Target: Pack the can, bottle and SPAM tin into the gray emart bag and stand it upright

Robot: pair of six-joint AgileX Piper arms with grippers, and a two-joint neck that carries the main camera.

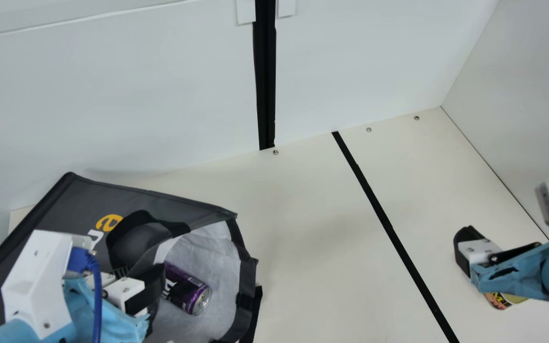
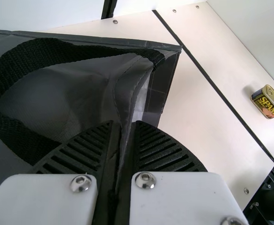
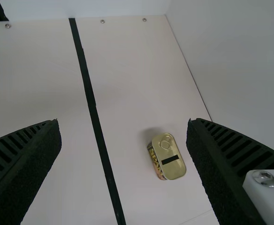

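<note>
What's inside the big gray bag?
A purple metal can lies on the white lining inside the dark gray fabric bag. The deeper part is covered by the bag's side and my black ribbed left fingers, so I can't tell whether anything else is there.

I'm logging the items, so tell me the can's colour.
The can is mostly purple and black, with a silver end; the main view shows it best.

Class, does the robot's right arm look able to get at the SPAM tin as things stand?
Probably yes: in the right wrist view, the right gripper is open over the table, and nothing shows between it and the SPAM tin.
</note>
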